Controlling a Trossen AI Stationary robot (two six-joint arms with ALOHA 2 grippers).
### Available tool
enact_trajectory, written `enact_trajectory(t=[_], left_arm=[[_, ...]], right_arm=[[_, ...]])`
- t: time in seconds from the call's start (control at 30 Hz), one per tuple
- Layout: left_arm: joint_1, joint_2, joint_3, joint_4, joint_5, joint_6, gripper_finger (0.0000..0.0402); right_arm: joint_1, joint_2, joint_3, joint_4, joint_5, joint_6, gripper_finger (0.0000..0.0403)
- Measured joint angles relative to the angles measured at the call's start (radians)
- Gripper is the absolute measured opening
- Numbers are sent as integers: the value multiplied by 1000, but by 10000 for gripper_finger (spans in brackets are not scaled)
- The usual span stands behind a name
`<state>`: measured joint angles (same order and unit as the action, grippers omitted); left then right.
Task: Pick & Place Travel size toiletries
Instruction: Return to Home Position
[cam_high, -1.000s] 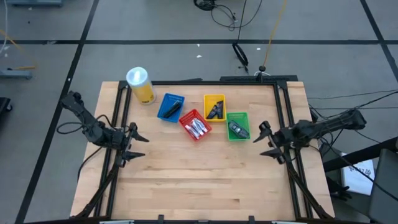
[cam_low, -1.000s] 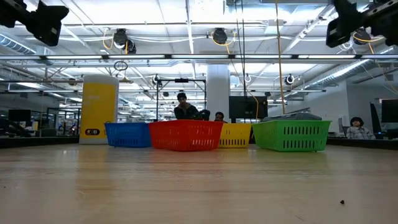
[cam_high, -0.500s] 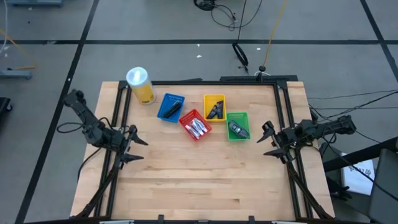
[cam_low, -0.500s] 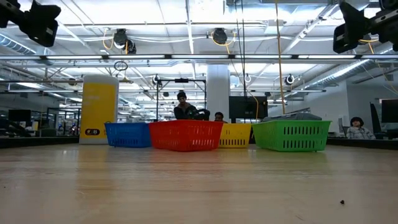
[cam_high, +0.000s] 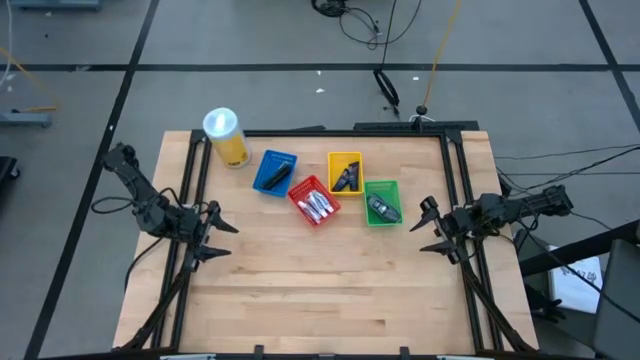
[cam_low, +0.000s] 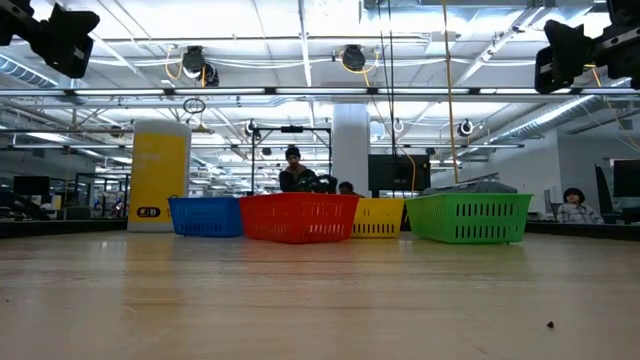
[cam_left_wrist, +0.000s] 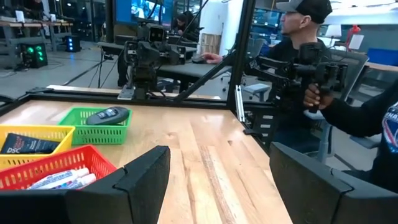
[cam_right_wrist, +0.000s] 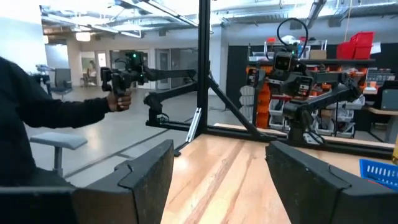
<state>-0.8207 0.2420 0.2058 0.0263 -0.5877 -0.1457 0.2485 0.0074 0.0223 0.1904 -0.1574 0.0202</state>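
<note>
The travel size toiletries lie in four small baskets at the table's far middle. Silvery tubes (cam_high: 318, 207) fill the red basket (cam_high: 300, 189), dark packets (cam_high: 347, 178) the yellow basket (cam_high: 345, 157). A dark grey piece (cam_high: 380, 209) is in the green basket (cam_high: 383, 186) and a dark item (cam_high: 281, 176) in the blue basket (cam_high: 266, 166). My left gripper (cam_high: 216, 235) hovers open at the table's left edge and my right gripper (cam_high: 428, 226) open near the right edge. Both are well above the wood, pointing inward, with nothing between the fingers.
A tall yellow canister (cam_high: 226, 137) with a white lid stands at the far left, beside the blue basket. Black frame rails (cam_high: 190, 190) run along the table's left, right and far sides. A person (cam_left_wrist: 311, 56) holding a hand-held device is beyond the near edge. Bare wood (cam_high: 330, 280) spans the near half.
My right arm has folded back a little toward the table's right edge, and its gripper has sunk slightly and tipped. Both grippers stay open and the baskets have kept still.
</note>
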Motion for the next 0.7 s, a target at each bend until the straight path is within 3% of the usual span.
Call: enact_trajectory(t=[0.7], left_arm=[[0, 0, 0, 0, 1, 10, 274]], right_arm=[[0, 0, 0, -1, -1, -6, 247]])
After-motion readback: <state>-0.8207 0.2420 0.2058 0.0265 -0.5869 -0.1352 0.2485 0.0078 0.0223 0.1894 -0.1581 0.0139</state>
